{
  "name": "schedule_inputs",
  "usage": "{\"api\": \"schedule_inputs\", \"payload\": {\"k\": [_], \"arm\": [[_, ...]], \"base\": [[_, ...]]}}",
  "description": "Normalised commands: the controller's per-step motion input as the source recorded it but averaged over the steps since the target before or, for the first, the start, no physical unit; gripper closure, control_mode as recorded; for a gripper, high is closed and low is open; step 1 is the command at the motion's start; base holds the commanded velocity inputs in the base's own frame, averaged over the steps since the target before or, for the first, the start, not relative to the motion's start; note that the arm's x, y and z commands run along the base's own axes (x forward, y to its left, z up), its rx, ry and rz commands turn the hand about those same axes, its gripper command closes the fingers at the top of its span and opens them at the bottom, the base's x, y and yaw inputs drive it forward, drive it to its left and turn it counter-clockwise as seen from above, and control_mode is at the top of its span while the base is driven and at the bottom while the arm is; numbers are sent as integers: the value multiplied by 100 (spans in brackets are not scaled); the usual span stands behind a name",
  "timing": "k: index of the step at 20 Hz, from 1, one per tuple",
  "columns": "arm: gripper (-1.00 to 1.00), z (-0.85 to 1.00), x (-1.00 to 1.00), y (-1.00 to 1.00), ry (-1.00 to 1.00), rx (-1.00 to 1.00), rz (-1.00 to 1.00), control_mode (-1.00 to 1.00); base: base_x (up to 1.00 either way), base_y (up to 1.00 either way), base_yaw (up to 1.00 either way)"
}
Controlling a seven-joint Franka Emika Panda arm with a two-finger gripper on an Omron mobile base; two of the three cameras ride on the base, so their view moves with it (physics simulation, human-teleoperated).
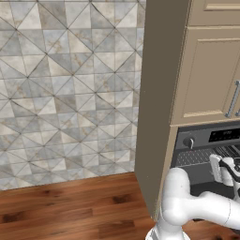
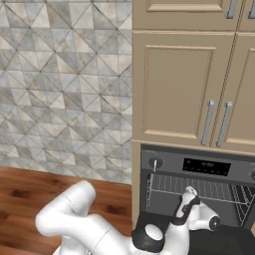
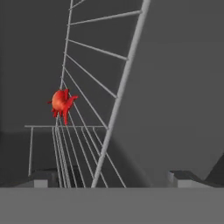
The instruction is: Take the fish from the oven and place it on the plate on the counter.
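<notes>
The black oven (image 2: 164, 164) stands open, its wire rack (image 2: 199, 188) showing under the grey control strip. My gripper (image 3: 113, 178) reaches into the cavity, open, with nothing between its fingertips (image 3: 41, 178). The fish (image 3: 61, 104), small and red-orange, lies on the wire rack (image 3: 87, 131) ahead of the gripper, up and to the left in the hand view, well apart from the fingers. In the left base view the hand (image 1: 224, 169) sits in front of the oven (image 1: 201, 140) opening. The plate and the counter are out of view.
Beige cabinet doors (image 2: 179, 84) with metal handles (image 2: 208, 122) sit above the oven. A tall beige side panel (image 1: 157, 108) borders the oven's left. A tiled wall (image 1: 65, 89) and wood plank floor (image 1: 70, 206) lie to the left. The oven's grey inner wall (image 3: 175, 87) is close by.
</notes>
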Motion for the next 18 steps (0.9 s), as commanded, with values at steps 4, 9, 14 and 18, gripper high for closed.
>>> {"api": "schedule_inputs", "payload": {"k": [4,9,14,18], "arm": [[-100,-30,13,-3,0,0,-17,-100],[-100,-21,10,-14,0,1,-15,-100],[-100,-22,2,-21,0,7,-7,-100],[-100,-35,0,-16,0,9,-2,-100]], "base": [[0,0,0],[0,0,0],[0,0,0],[0,0,0]]}}
